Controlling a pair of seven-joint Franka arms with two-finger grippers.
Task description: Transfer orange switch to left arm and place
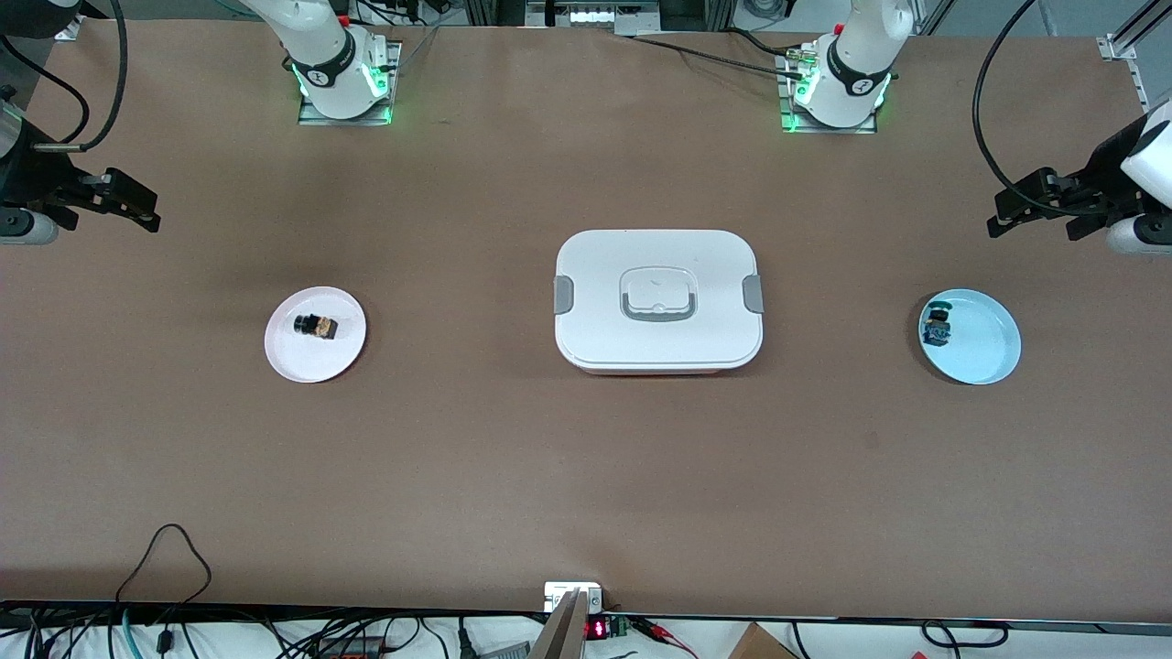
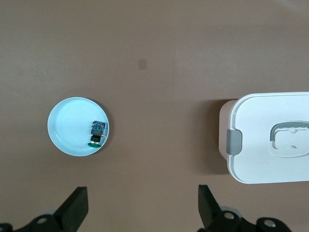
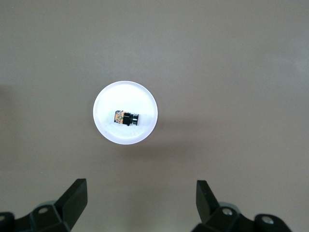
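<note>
While both arms waited high above the ends of the brown table, the tiny orange switch, a black part with an orange-tan block body, lay on its side on the small round white plate toward the right arm's end. At the table's middle stood the box, a large white rounded-rectangular plastic container with 2 grey side clips and a grey-outlined lid handle, well apart from both plates. Toward the left arm's end, a similar tiny black part with a blue body rested inside the rim of a round pale-blue plate. The right gripper hung over bare table near the white plate, jaws spread wide and holding nothing. The left gripper hung over the table near the pale-blue plate, jaws likewise released and empty.
</note>
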